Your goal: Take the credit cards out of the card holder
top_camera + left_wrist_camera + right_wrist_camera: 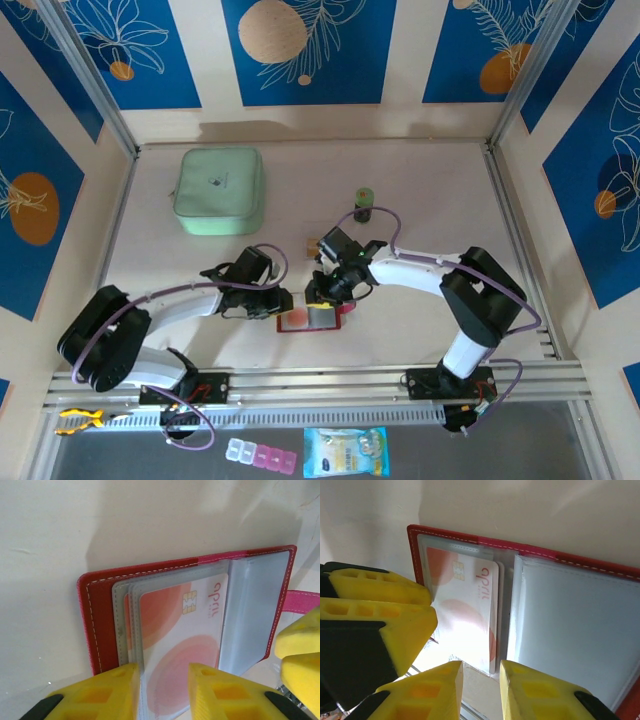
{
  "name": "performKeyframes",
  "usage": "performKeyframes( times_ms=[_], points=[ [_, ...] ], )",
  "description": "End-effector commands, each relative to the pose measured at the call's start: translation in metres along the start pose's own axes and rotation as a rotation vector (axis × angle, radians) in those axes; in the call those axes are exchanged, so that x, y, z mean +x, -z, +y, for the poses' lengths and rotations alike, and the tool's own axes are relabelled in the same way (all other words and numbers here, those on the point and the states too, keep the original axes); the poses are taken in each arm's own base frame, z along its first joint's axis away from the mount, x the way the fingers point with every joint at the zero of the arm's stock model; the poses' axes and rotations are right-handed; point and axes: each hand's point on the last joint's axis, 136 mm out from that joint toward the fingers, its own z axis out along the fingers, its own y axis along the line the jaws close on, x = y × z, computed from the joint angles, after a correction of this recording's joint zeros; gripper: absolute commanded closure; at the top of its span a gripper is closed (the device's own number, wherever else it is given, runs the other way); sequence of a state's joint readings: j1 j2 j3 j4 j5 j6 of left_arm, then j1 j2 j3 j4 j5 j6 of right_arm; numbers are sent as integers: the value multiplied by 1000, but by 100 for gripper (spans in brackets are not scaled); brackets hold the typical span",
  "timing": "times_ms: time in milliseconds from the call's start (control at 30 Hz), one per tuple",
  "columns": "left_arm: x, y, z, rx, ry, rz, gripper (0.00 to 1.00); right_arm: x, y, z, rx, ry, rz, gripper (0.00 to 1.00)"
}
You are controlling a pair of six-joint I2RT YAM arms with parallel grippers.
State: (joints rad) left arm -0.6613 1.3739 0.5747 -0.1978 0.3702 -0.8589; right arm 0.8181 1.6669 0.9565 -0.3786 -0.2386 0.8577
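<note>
Red card holder (pixel 95 625) lies open; my left gripper (pixel 162 680) and right gripper (pixel 480 680), both part-open, straddle a credit card (pixel 185 630), apparently ungripped. Next: pinch its edge.

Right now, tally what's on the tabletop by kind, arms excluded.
Mint-green square fabric pouch: 1
Dark-red open card holder: 1
White-and-orange chip card in its sleeve: 1 clearly seen
Green-capped small cylinder: 1
Small tan block: 1
Total: 5
</note>
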Motion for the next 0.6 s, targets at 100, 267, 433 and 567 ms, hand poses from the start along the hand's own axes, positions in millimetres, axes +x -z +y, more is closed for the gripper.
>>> performKeyframes(
  times_ms=[100, 267, 433, 567],
  points=[
    [-6, 13, -2, -14, 0, -36, 72, 3, -5, 10, -31, 19, 34, 73],
    [-6, 14, 2, -42, -11, -38, 80, 2, -11, 12, -42, 22, 43, 73],
    [-2, 6, 6, -31, -1, -14, 84, 0, -16, 14, -44, 24, 52, 73],
    [1, 2, 10, -43, 0, -3, 84, -1, -20, 14, -42, 25, 56, 73]
  ],
)
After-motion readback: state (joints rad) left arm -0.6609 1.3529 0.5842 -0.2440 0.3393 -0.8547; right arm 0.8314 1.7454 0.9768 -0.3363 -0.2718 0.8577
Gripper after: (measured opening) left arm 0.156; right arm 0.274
